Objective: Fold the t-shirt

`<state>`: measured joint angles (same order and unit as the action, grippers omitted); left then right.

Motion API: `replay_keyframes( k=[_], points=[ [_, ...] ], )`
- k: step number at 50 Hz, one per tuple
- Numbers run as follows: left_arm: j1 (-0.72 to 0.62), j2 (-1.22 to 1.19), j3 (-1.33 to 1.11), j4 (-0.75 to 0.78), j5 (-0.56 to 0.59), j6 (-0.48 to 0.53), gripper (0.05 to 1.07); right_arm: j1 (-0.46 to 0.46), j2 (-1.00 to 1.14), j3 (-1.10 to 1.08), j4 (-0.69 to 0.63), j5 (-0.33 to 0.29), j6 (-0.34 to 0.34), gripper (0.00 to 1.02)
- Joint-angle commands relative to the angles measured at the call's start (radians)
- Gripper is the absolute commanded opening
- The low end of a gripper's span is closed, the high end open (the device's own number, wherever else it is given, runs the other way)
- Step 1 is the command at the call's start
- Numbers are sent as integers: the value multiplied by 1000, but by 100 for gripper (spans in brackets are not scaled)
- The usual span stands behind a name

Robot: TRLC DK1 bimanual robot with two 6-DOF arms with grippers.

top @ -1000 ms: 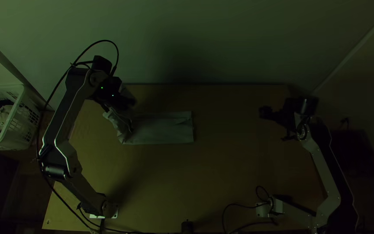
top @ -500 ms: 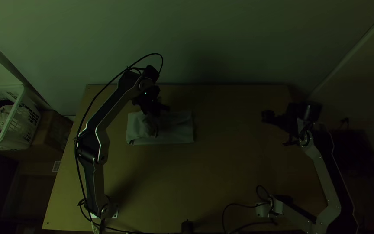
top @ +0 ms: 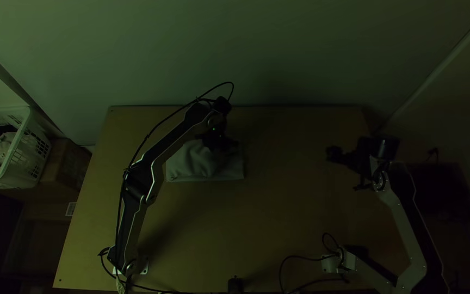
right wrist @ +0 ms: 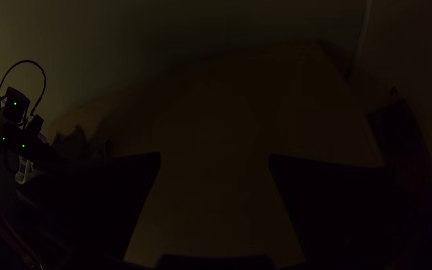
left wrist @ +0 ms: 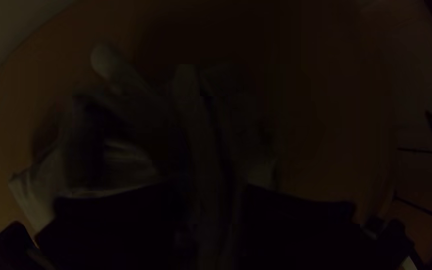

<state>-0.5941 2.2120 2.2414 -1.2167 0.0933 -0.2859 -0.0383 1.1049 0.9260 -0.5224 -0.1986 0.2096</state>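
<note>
- Over the far part of the table [top: 218,228], a bit to the left arm's side of its middle, the left gripper [top: 225,146] is down at the t-shirt [top: 191,163]; the top view gives its dark outline against the cloth.
- Seen from the left wrist, the left gripper [left wrist: 217,195] has a strip of the shirt pinched between its two wide fingers, the strip running out beyond the tips. Which part of the garment it is, I cannot tell.
- Around that grip the same wrist view picks out loose, crumpled folds and shadowed hollows.
- From above, the shirt reads instead as a compact, narrow bundle: flat and straight-edged along its near side, rumpled into soft ridges on top, next to the gripper.
- Well apart from the cloth, the right gripper [top: 349,160] hangs over the table's other side. The right wrist view shows its fingers spread wide, with bare wood between them.
- That view also catches the left arm [top: 137,182] from the side, with its looping cable [right wrist: 36,65] and small green lights [right wrist: 15,103].
- Farther out, the top view takes in a white slatted basket [top: 25,113] past the table's left edge, pale and dark cloth [top: 5,147] inside, and a brown box [top: 72,166] between basket and table.
- Behind everything rises a plain wall [top: 257,60].
</note>
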Motion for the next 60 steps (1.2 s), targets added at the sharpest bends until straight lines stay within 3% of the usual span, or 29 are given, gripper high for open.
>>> replay_keyframes(
  k=[1, 23, 40, 49, 60],
  points=[
    [-44, 6, 43, 60, 13, -29, 103, 25, -14, -46, 18, 4, 22, 99],
    [-3, -161, 3, 92, 13, 21, 103, 29, 9, 36, 81, 21, -1, 99],
    [171, -454, -143, 138, 10, 103, 103, 29, 1, 218, 101, 119, -165, 99],
    [283, -661, -313, 229, 3, 145, 103, 31, -45, 280, 127, 137, -269, 99],
    [390, -904, -529, 312, -6, 180, 103, 29, -135, 293, 167, 143, -288, 99]
  ],
)
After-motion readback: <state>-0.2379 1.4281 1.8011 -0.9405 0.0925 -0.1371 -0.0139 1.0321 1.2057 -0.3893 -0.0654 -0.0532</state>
